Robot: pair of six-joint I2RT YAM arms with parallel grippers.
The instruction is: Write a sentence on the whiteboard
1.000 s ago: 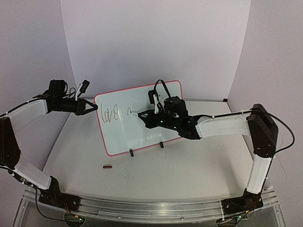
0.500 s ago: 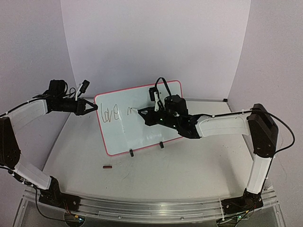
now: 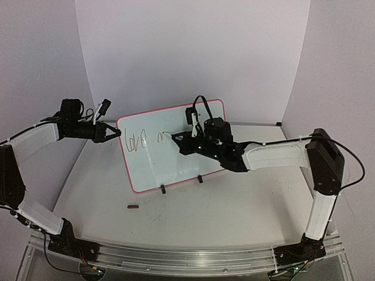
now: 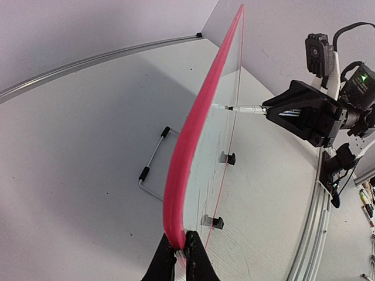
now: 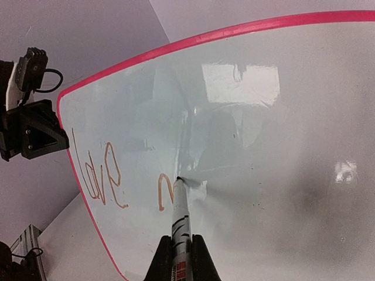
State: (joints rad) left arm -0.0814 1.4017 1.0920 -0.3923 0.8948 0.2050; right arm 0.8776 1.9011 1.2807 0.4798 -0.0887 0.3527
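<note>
The whiteboard [image 3: 193, 161] stands tilted on the table, red-pink framed. The sentence reads "love" [image 3: 136, 141] with one more partial letter [image 3: 160, 137] beside it; in the right wrist view "love" [image 5: 99, 175] and the partial letter [image 5: 164, 192] show orange-brown. My right gripper [image 3: 183, 142] is shut on a white marker [image 5: 180, 225] whose tip touches the board just right of that letter. My left gripper [image 3: 117, 134] is shut on the board's upper left frame edge [image 4: 196, 123], seen edge-on in the left wrist view, where its jaws [image 4: 180, 249] pinch the frame.
Two black clip feet [image 3: 162, 189] [image 3: 200, 179] hold the board's lower edge. A small dark red cap [image 3: 133, 206] lies on the table in front of the board. A wire stand [image 4: 153, 158] lies behind the board. Backdrop walls close the back and sides.
</note>
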